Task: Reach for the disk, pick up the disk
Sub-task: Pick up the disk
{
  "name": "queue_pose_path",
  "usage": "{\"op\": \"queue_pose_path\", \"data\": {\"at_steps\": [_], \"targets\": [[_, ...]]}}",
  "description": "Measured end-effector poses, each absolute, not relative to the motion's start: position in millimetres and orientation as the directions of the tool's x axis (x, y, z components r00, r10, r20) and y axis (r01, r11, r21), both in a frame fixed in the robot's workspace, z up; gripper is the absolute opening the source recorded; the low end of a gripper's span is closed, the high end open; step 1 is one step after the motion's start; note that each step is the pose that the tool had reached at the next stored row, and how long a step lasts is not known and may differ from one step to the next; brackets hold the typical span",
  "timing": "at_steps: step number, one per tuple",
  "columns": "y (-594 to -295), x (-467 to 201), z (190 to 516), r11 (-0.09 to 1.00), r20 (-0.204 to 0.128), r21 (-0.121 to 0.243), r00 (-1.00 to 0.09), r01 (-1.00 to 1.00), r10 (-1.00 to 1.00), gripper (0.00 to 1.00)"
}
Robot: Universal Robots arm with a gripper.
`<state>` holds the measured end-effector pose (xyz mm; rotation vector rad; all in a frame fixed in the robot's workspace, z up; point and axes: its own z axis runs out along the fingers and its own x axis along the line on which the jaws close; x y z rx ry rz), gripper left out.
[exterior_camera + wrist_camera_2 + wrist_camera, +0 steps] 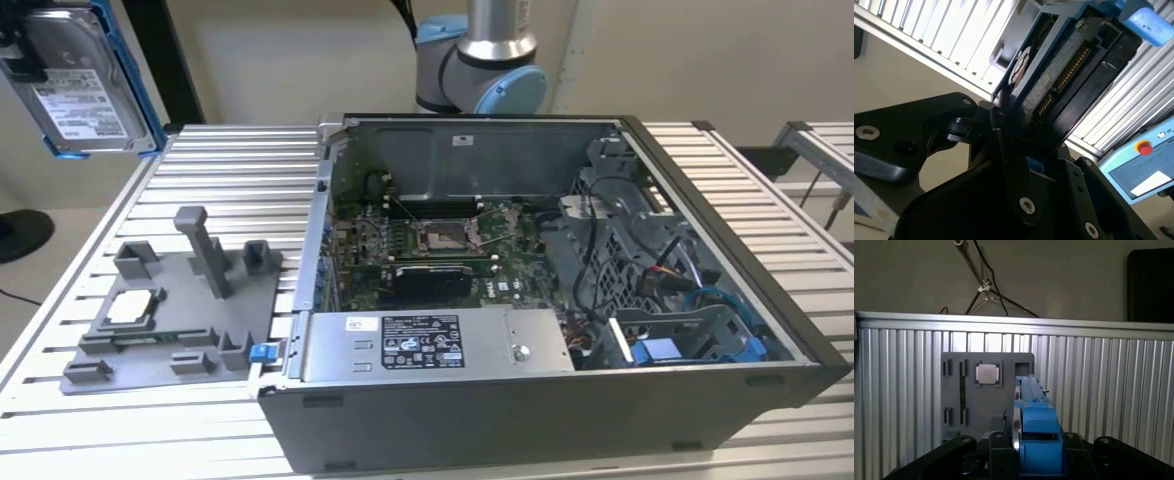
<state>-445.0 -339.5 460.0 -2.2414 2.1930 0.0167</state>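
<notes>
— Hanging high at the exterior view's left, is that the disk (83, 90)?
— Yes, it's up in the air, well above the grey fixture (160, 320). The gripper (1038, 460) is clamped tight on it, gripping across its blue-railed edge.

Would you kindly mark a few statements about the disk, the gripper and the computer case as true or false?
1. The gripper is shut on the disk, which hangs clear of the table. True.
2. The computer case is closed. False: it is open, and its motherboard shows.
3. A small square chip sits on the grey fixture plate. True.
4. The disk sits inside the computer case. False: it is held in the air at the exterior view's left, outside the case.
5. The grey fixture plate lies at the exterior view's right of the case. False: it lies at the case's left.
</notes>
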Motion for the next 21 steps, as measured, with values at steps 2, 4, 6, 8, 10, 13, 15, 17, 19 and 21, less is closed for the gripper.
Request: {"op": "queue_pose_path", "data": {"at_steps": [2, 4, 6, 8, 10, 13, 15, 17, 19, 21], "targets": [[-339.5, -445.0, 462.6, -0.022, -0.012, 0.003, 0.022, -1.0, -1.0, 0.0], [-339.5, -445.0, 465.2, -0.022, -0.012, 0.003, 0.022, -1.0, -1.0, 0.0], [-339.5, -445.0, 468.1, -0.022, -0.012, 0.003, 0.022, -1.0, -1.0, 0.0], [-339.5, -445.0, 471.9, -0.022, -0.012, 0.003, 0.022, -1.0, -1.0, 0.0], [-339.5, -445.0, 475.7, -0.022, -0.012, 0.003, 0.022, -1.0, -1.0, 0.0], [-339.5, -445.0, 478.1, -0.022, -0.012, 0.003, 0.022, -1.0, -1.0, 0.0], [-339.5, -445.0, 479.9, -0.022, -0.012, 0.003, 0.022, -1.0, -1.0, 0.0], [-339.5, -445.0, 482.8, -0.022, -0.012, 0.003, 0.022, -1.0, -1.0, 0.0], [-339.5, -445.0, 482.8, -0.022, -0.012, 0.003, 0.022, -1.0, -1.0, 0.0], [-339.5, -444.9, 482.8, -0.023, -0.012, 0.003, 0.023, -1.0, -1.0, 0.0]]}}
